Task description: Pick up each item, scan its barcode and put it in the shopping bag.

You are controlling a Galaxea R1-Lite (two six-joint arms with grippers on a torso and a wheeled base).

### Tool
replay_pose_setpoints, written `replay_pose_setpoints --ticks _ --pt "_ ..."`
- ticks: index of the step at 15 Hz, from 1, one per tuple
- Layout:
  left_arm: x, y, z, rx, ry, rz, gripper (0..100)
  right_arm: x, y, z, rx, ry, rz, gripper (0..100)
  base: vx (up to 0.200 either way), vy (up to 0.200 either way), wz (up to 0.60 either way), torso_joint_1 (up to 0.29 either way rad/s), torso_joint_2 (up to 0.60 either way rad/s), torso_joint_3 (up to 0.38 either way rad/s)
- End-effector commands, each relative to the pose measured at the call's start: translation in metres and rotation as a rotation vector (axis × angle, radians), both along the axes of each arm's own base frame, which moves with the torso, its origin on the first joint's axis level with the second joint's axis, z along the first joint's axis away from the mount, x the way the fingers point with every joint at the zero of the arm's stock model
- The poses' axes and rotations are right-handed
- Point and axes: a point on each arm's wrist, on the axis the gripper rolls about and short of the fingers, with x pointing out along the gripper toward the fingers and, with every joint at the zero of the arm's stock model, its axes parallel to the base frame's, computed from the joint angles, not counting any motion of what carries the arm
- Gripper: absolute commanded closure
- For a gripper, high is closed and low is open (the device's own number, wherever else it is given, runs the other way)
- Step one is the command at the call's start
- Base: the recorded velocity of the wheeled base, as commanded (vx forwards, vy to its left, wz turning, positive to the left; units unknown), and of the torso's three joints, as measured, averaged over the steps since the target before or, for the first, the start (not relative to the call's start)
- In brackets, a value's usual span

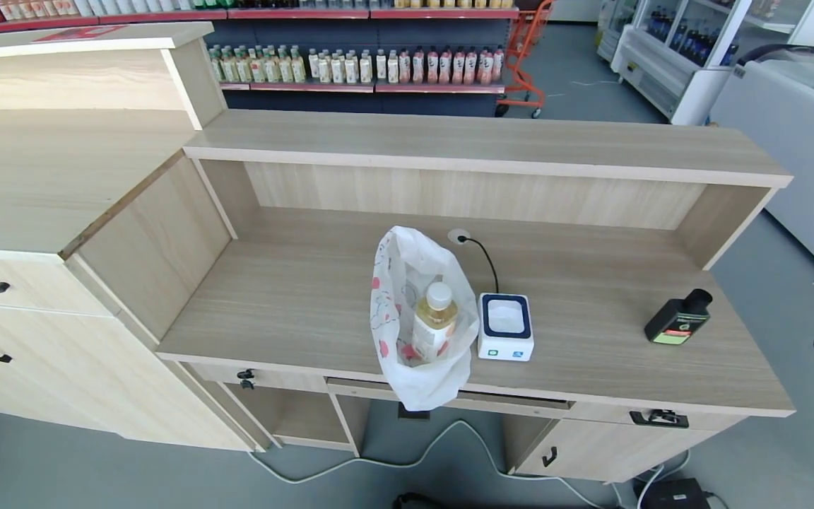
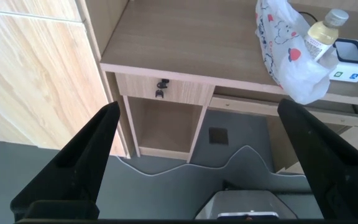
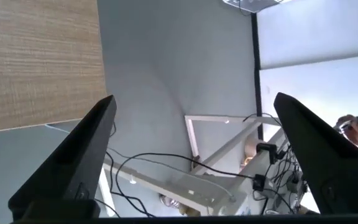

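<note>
- A white shopping bag (image 1: 407, 367) printed with red and pink figures is seen standing open near the front edge of the wooden counter (image 1: 294, 304), its bottom hanging slightly over that edge.
- A pale bottle (image 1: 435, 322) with yellowish liquid, a white cap and a light label is held upright inside the bag; its lower part is hidden by the bag's wall.
- A white scanner (image 1: 505, 326) with a dark-rimmed window is placed just beside the bag, on its right; a black cable (image 1: 486, 258) is led from it to a hole in the counter.
- A dark bottle (image 1: 677, 319) with a black cap and a green and red label appears laid on its side near the counter's right end, well apart from the scanner; its barcode cannot be made out.
- The left gripper (image 2: 197, 109) is held spread wide and empty, low before the counter's left front, well apart from the bag.
- The right gripper (image 3: 194, 102) is likewise spread, with nothing between its fingers; grey floor and loose wiring are seen beyond it.
</note>
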Motion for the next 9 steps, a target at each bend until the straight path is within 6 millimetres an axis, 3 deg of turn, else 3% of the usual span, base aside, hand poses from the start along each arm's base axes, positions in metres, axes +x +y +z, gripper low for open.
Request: replay_pose_setpoints --ticks 1,9 --pt "0.0 0.0 0.0 -0.001 0.0 0.0 0 0.028 0.01 -0.022 0.04 0.006 0.055 0 0.0 0.0 0.0 0.0 0.0 0.0" --pt "0.0 0.0 0.0 -0.001 0.0 0.0 0 0.055 0.049 -0.041 0.053 -0.014 0.179 0 0.0 0.0 0.0 0.0 0.0 0.0"
